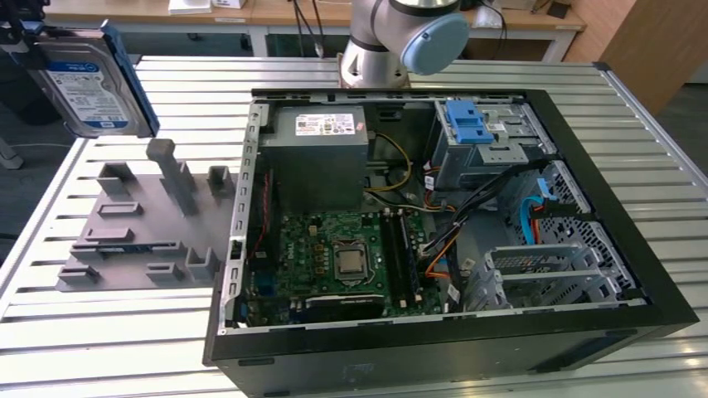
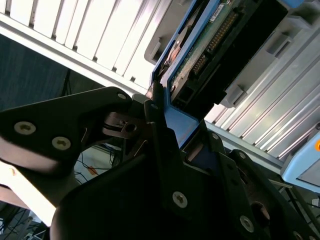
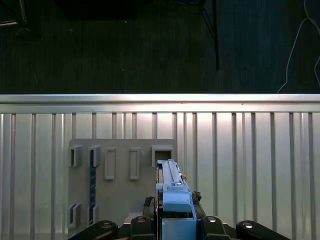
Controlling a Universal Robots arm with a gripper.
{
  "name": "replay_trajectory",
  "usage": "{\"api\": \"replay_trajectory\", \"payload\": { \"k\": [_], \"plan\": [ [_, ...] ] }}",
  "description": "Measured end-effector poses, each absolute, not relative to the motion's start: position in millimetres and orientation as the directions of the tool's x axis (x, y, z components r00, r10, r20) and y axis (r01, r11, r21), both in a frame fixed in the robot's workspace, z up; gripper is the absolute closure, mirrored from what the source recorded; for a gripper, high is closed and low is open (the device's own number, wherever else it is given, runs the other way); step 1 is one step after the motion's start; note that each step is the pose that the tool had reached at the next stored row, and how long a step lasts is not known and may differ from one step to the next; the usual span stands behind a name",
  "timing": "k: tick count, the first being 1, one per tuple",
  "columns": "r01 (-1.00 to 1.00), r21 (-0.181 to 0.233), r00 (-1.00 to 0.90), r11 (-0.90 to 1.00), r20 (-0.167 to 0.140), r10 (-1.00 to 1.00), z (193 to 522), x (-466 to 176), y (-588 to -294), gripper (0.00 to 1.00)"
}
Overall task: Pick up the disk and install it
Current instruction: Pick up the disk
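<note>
The disk (image 1: 91, 81), silver with a blue-and-white label and blue side rails, hangs upright in the air at the exterior view's far left, above the grey fixture plate (image 1: 144, 224). My gripper (image 1: 26, 35) is shut on its upper end. In the second wrist view the black fingers (image 2: 156, 117) clamp the blue rail of the disk (image 2: 200, 47). In the first wrist view the disk (image 3: 171, 182) shows edge-on, held in the gripper (image 3: 175, 220) over the fixture plate (image 3: 120, 185).
An open computer case (image 1: 619, 249) lies on the slatted metal table (image 1: 111, 332), with a grey power supply (image 1: 321, 137), a motherboard (image 1: 343, 265) and a drive bay with a blue latch (image 1: 470, 124). The arm's base (image 1: 393, 41) stands behind the case.
</note>
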State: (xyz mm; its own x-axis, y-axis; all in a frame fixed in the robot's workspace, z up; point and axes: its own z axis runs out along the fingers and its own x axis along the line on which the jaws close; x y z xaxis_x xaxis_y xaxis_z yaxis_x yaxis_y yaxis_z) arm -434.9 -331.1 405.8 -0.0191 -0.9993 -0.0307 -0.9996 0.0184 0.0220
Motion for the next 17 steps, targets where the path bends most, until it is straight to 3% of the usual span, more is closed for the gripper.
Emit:
{"api": "replay_trajectory", "payload": {
  "k": [17],
  "plan": [
    [-1.0,0.022,-0.019,0.018,-0.031,-0.999,417,-435,-331,0.64]
  ]
}}
